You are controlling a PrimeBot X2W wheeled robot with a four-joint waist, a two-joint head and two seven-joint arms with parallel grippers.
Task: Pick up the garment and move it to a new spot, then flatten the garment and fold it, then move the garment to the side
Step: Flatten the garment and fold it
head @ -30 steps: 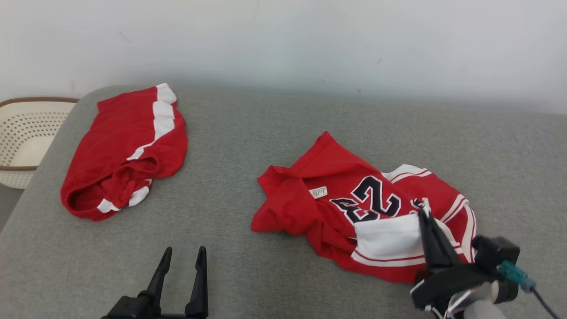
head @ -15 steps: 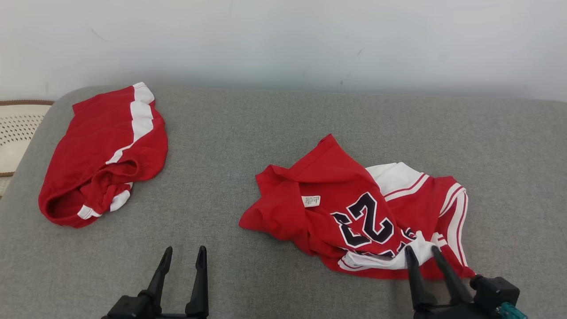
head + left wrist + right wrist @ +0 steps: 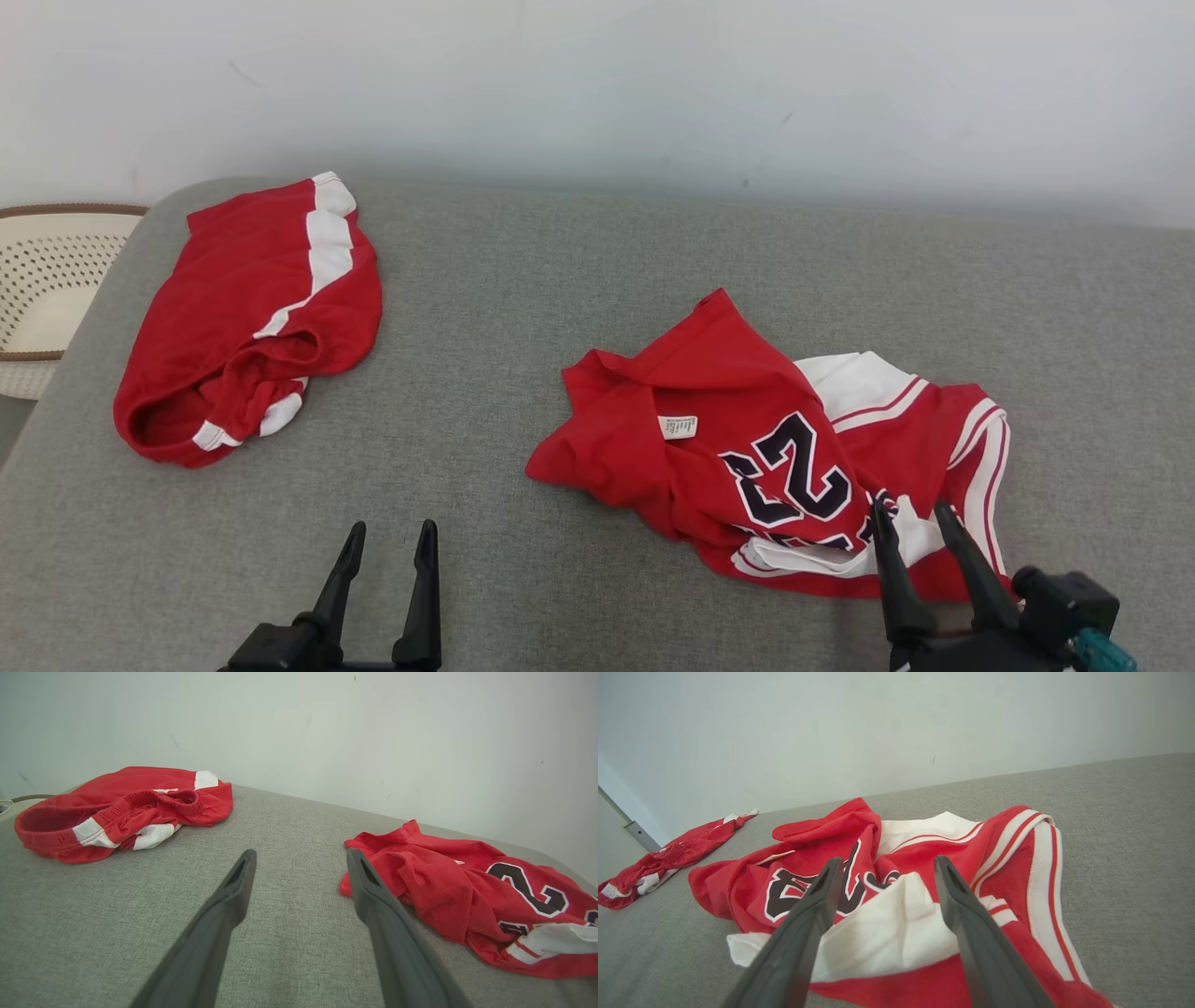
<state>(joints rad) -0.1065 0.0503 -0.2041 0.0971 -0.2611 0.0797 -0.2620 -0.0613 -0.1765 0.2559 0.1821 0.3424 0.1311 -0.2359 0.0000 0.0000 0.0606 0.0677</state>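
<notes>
Jersey (image 3: 775,448) lies crumpled, right of centre on the grey surface (image 3: 560,280). Right gripper (image 3: 910,511) wide, empty, at its white hem. Left gripper (image 3: 392,527) wide, clear of the cloth. To flatten: pinch opposite edges, pull apart evenly, keep low.

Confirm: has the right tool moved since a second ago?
Yes. Judged against the red shorts, the right tool has pulled back toward the head view's bottom edge and opened, letting go of the jersey.
</notes>
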